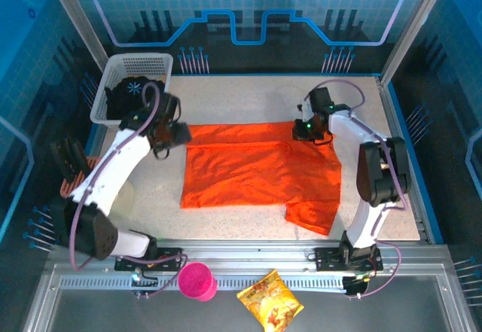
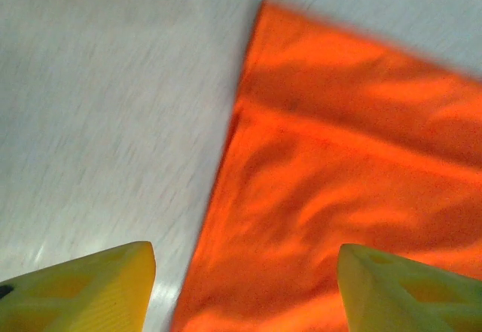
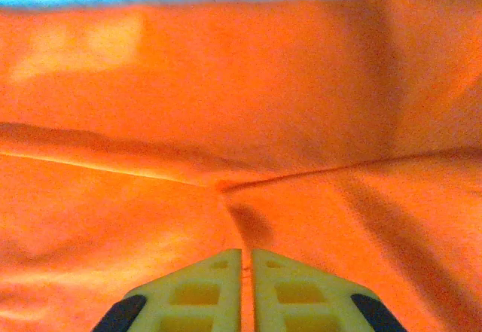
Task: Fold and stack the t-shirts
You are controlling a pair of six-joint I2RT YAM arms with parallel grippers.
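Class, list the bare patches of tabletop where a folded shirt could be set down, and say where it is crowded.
Free: the far strip between the white basket and the right gripper, beyond the orange t-shirt; the near strip before it. Crowded: the left side, under the left arm; the centre.

A robot test cell: aluminium frame (image 1: 71, 12), blue circuit-print walls (image 1: 248, 1), speckled table (image 1: 226, 98).

Two t-shirts: orange t-shirt (image 1: 256, 166), black t-shirt (image 1: 128, 95); one white basket (image 1: 143, 62); one pink cup (image 1: 197, 281); one snack bag (image 1: 269, 300).
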